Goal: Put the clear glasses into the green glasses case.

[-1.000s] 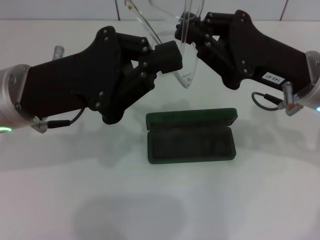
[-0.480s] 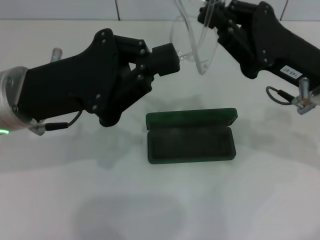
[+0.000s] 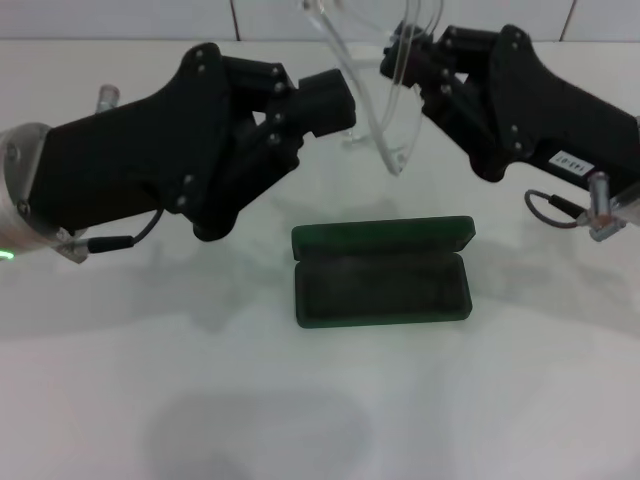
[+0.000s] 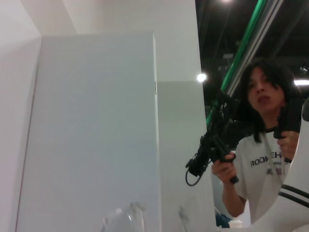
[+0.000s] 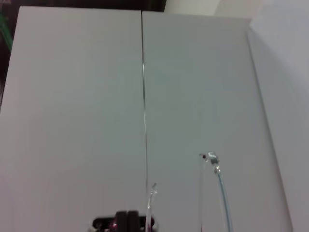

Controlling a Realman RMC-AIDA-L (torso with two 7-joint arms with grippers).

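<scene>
While my right gripper (image 3: pixel 400 52) clamps the transparent plastic clear glasses (image 3: pixel 385 110) above the open dark green glasses case (image 3: pixel 382 272), my closed left gripper (image 3: pixel 335 100) waits alongside; bringing the glasses over to it comes next.

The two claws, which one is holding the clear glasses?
The right claw holds the clear glasses above the green glasses case; the left claw holds nothing.

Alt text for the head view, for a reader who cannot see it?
The right gripper holds the clear glasses in the air above the open green glasses case, which sits on a white table. The left gripper hovers beside the glasses.
</scene>
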